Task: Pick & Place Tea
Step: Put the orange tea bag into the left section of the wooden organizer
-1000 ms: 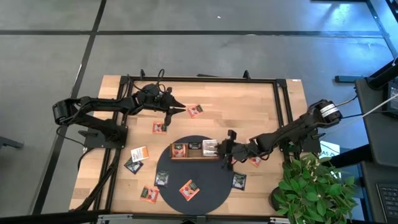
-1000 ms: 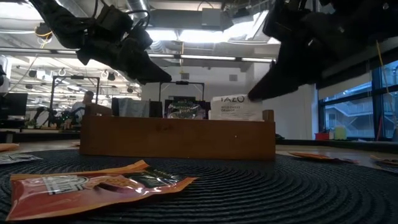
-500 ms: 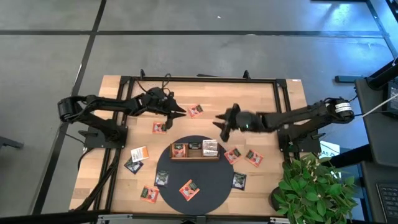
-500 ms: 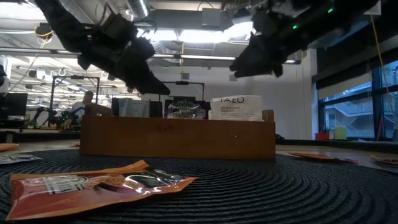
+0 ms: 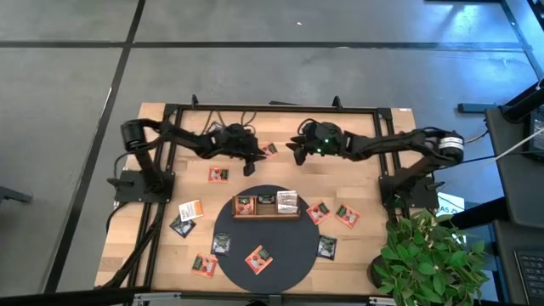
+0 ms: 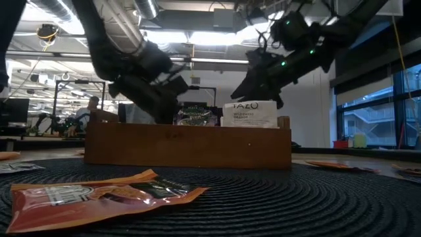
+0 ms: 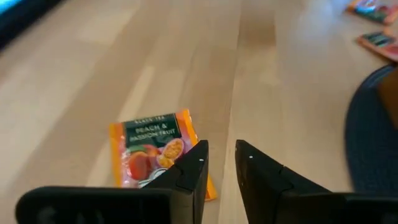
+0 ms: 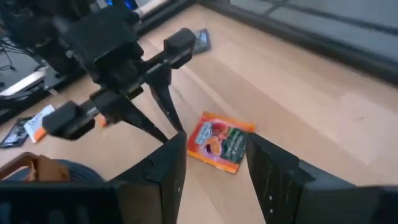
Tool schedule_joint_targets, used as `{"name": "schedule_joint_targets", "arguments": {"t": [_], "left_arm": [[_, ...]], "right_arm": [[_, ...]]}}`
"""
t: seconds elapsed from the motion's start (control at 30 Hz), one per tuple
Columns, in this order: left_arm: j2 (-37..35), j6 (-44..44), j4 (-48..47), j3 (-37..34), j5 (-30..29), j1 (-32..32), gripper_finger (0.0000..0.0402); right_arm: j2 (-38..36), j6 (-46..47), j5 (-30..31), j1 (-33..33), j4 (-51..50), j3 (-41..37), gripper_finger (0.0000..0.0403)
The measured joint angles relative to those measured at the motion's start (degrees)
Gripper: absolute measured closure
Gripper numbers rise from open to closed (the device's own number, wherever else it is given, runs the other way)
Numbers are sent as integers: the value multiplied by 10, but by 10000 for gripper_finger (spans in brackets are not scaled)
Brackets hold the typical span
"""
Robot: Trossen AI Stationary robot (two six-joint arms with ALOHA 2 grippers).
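An orange tea sachet [image 5: 270,150] lies flat on the wood near the table's far edge, also in the left wrist view [image 7: 155,146] and the right wrist view [image 8: 221,143]. My left gripper [image 5: 257,158] comes at it from the left, low, its fingers a little apart and open [image 7: 221,158]; its tips stand right beside the sachet's near-left corner. My right gripper [image 5: 292,147] hovers open [image 8: 214,165] to the sachet's right, pointing at it. The wooden tray [image 5: 266,211] stands on the round dark mat [image 5: 280,246], with sachets upright in its compartments.
Loose sachets lie around the mat: orange [image 5: 218,174], white [image 5: 190,210], black [image 5: 181,225], others at the right [image 5: 347,216] and on the mat [image 5: 257,259]. A potted plant [image 5: 425,255] stands at the near right corner. A black frame rail [image 5: 272,108] runs along the far edge.
My right gripper has swung from the tray's right end toward the far edge and leftward, ending beside the orange sachet. My left gripper has sunk and reached rightward to the same sachet, tipping down. The sachet has stayed in place.
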Motion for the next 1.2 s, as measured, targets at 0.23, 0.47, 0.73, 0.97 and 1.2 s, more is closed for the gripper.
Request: {"name": "schedule_joint_targets", "arguments": {"t": [0.23, 0.47, 0.73, 0.97, 1.2], "left_arm": [[64, -1, -69, 53, -47, 0, 325], [78, 13, -82, 60, -56, -10, 325], [78, 43, -90, 60, -56, -36, 325], [80, 43, -70, 58, -56, -50, 325], [81, 34, -46, 57, -56, -50, 325]], "right_arm": [[97, 5, -28, -8, -45, 77, 237], [207, 63, -29, -32, -233, 208, 237], [264, 55, -100, -57, -272, 254, 237], [265, 92, -153, -67, -278, 254, 237], [274, 103, -179, -65, -287, 255, 237]]}}
